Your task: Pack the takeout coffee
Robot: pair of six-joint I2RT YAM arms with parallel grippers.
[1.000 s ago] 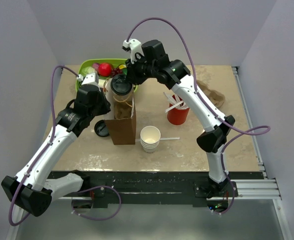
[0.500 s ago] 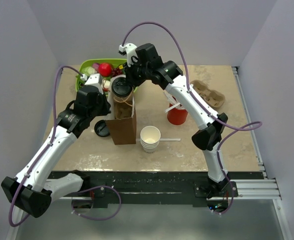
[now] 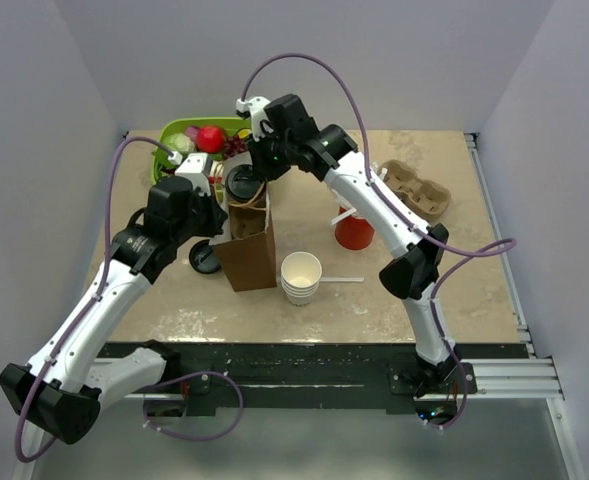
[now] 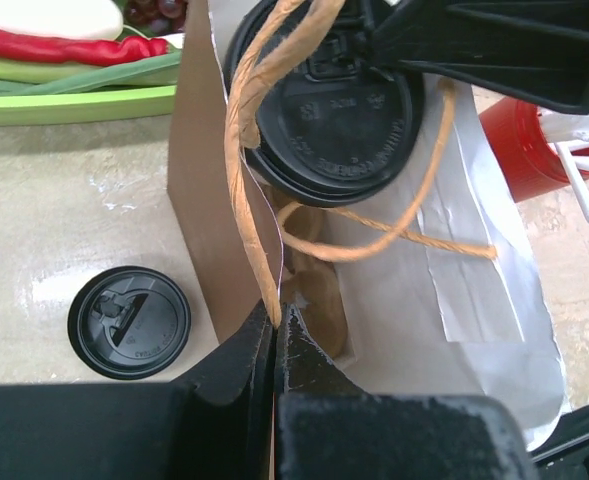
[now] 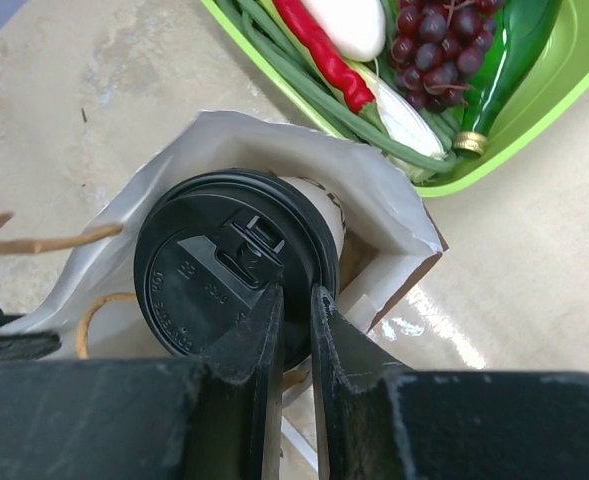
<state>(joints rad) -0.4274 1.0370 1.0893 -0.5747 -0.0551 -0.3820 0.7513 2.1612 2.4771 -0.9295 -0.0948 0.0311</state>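
The takeout coffee [image 3: 241,184], a white cup with a black sip lid [image 5: 224,275], sits in the open mouth of a brown paper bag [image 3: 246,250]. My right gripper [image 5: 294,295] is shut on the rim of the lid and holds the cup at the far end of the bag [image 5: 394,215]. My left gripper [image 4: 277,312] is shut on the near left edge of the bag [image 4: 209,200] by its twine handle [image 4: 249,130], holding the mouth open. The lid also shows in the left wrist view [image 4: 334,100].
A loose black lid [image 3: 203,257] lies left of the bag [image 4: 129,321]. A stack of lidless white cups [image 3: 301,276] stands right of it. A red cup with stirrers [image 3: 355,230], a cardboard cup carrier [image 3: 414,190] and a green tray of produce [image 3: 189,135] are behind.
My right gripper has carried the coffee down into the bag's mouth. My left arm shifted a little while holding the bag edge.
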